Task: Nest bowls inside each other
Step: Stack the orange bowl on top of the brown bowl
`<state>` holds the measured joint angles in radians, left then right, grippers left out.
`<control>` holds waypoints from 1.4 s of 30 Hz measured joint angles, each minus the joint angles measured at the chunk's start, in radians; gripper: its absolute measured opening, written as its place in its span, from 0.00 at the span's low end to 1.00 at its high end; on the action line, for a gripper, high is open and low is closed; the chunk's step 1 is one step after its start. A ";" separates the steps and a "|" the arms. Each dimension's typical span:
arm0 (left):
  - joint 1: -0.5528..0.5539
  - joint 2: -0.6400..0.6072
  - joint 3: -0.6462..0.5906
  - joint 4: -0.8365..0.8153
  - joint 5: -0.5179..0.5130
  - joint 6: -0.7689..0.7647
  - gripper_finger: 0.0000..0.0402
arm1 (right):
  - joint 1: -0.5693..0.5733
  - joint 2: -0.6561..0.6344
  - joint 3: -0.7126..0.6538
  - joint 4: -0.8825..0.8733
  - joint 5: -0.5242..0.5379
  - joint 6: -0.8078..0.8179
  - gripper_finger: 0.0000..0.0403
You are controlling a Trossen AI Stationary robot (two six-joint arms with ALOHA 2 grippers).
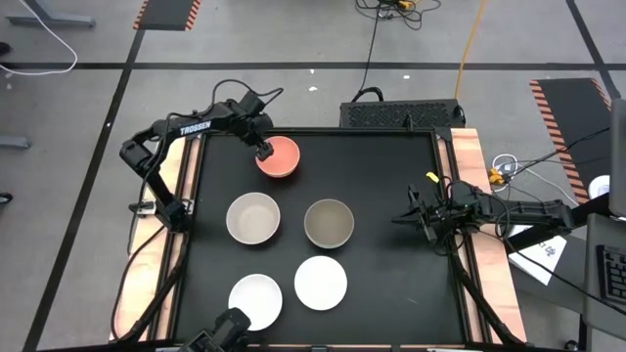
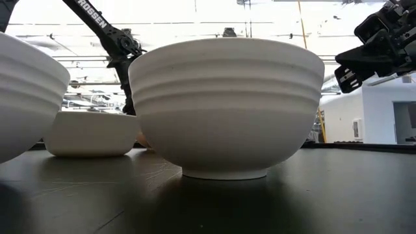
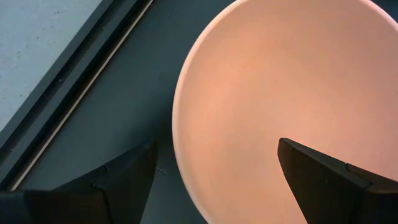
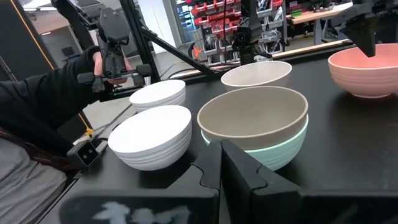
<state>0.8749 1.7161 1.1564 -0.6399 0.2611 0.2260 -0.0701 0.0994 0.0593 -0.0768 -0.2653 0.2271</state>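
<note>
The salmon-orange bowl stands at the table's far left. My left gripper hangs over its left rim, pointing steeply down and open. In the left wrist view one finger is outside the rim over the table and the other is over the bowl's hollow; neither touches. The olive-grey bowl sits inside the mint green bowl at mid-table. The beige-grey bowl stands alone to their left. Two white bowls stand near the front edge. My right gripper waits shut at the right edge.
The black mat's raised far border runs close beside the salmon-orange bowl. A person's sleeve and hand show beyond the table's near left corner. Bare mat lies in the far right part of the table.
</note>
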 joint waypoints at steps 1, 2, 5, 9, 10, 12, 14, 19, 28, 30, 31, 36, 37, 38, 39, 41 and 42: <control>0.000 0.000 0.000 0.000 0.000 0.000 0.83 | 0.000 0.000 0.000 0.000 0.000 0.001 0.00; 0.000 0.000 0.000 0.002 0.000 -0.001 0.83 | 0.000 0.000 0.000 0.000 0.000 0.001 0.00; 0.000 0.000 0.000 0.004 0.000 -0.002 0.83 | 0.000 0.000 0.000 0.000 0.000 0.001 0.00; 0.000 0.000 0.000 0.005 0.000 -0.002 0.83 | 0.000 0.000 0.000 0.000 0.000 0.001 0.00; 0.000 0.000 0.000 0.006 0.000 -0.002 0.83 | 0.000 0.000 0.000 0.000 0.000 0.001 0.00; 0.000 0.000 0.000 0.007 0.000 0.001 0.83 | 0.000 0.000 0.000 0.000 0.000 0.001 0.00; 0.000 0.000 0.000 0.007 0.000 0.008 0.83 | 0.000 0.000 0.000 0.000 0.000 0.001 0.00; 0.000 0.000 0.000 0.007 0.000 0.017 0.80 | 0.000 0.000 0.000 0.000 0.000 0.001 0.00; 0.000 0.000 0.000 0.006 0.000 0.032 0.52 | 0.000 0.000 0.000 0.000 0.000 0.001 0.00; 0.000 0.000 0.000 0.006 0.000 0.032 0.44 | 0.000 0.000 0.000 0.000 0.000 0.001 0.00; 0.000 0.000 0.000 0.006 0.000 0.032 0.41 | 0.000 0.000 0.000 0.000 0.000 0.001 0.00; 0.000 0.000 0.000 0.006 -0.006 0.036 0.24 | 0.000 0.000 0.000 0.000 0.000 0.004 0.00; 0.000 0.000 0.000 0.006 -0.018 0.037 0.21 | 0.000 0.000 0.000 0.000 0.000 0.008 0.00; 0.000 0.000 0.000 0.006 -0.031 0.038 0.18 | 0.000 0.000 0.000 0.000 0.000 0.013 0.00; 0.000 0.000 0.000 0.005 -0.044 0.040 0.14 | 0.000 0.000 0.000 0.000 0.000 0.017 0.00; 0.000 -0.001 0.000 0.002 -0.057 0.050 0.07 | 0.000 0.000 0.000 0.000 0.000 0.020 0.00; 0.000 -0.001 0.000 -0.006 -0.053 0.067 0.04 | 0.000 0.000 0.000 0.000 0.000 0.020 0.00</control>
<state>0.8749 1.7150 1.1564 -0.6456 0.2079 0.2935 -0.0704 0.0994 0.0593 -0.0769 -0.2653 0.2470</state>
